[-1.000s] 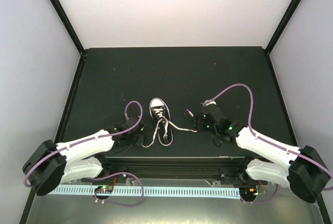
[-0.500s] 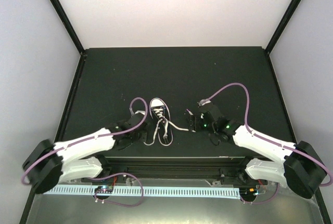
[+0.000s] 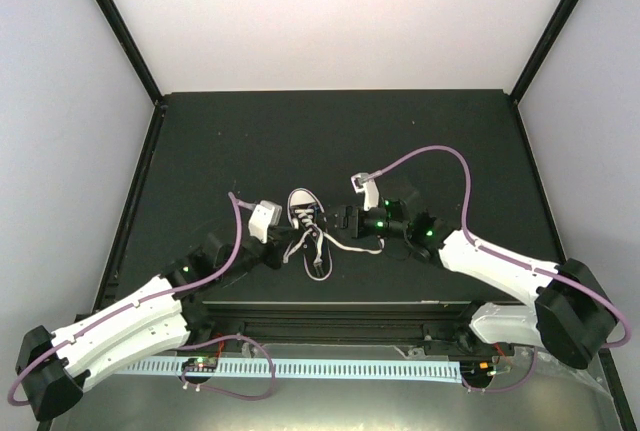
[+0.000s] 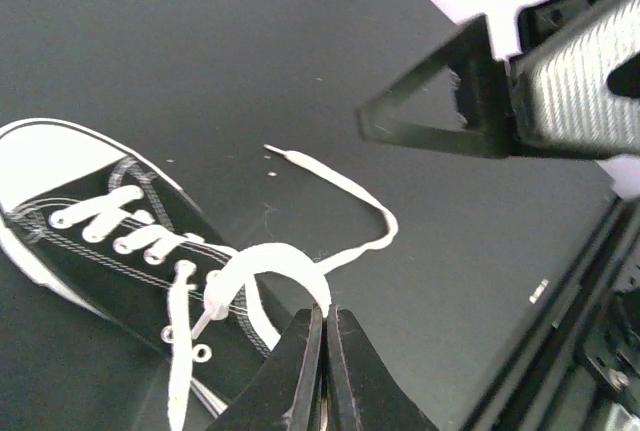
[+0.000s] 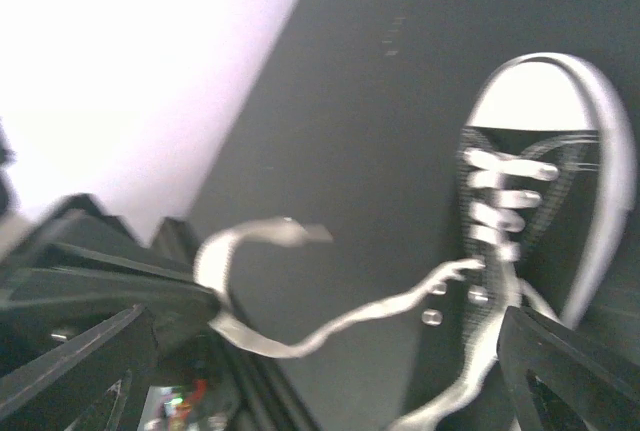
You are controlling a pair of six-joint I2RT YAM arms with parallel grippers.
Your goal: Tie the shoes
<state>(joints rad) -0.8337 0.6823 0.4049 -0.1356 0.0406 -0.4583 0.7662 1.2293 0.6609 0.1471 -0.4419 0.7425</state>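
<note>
Shoe (image 3: 307, 219) near worktop (image 3: 400, 141) front edge. Left gripper (image 4: 322, 346) pinched tight on lace (image 4: 268, 259), likely forming a loop. Right gripper (image 5: 330, 363) spread wide, empty, apparently lined up for free lace (image 5: 340, 323).

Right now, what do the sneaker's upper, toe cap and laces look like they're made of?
The upper looks like matte black woven fabric, likely canvas, with pale stitch lines visible. The toe cap is smooth and white with no weave showing, so probably rubber. The laces are flat white woven tape, perhaps cotton or polyester, and drape limply.
</note>
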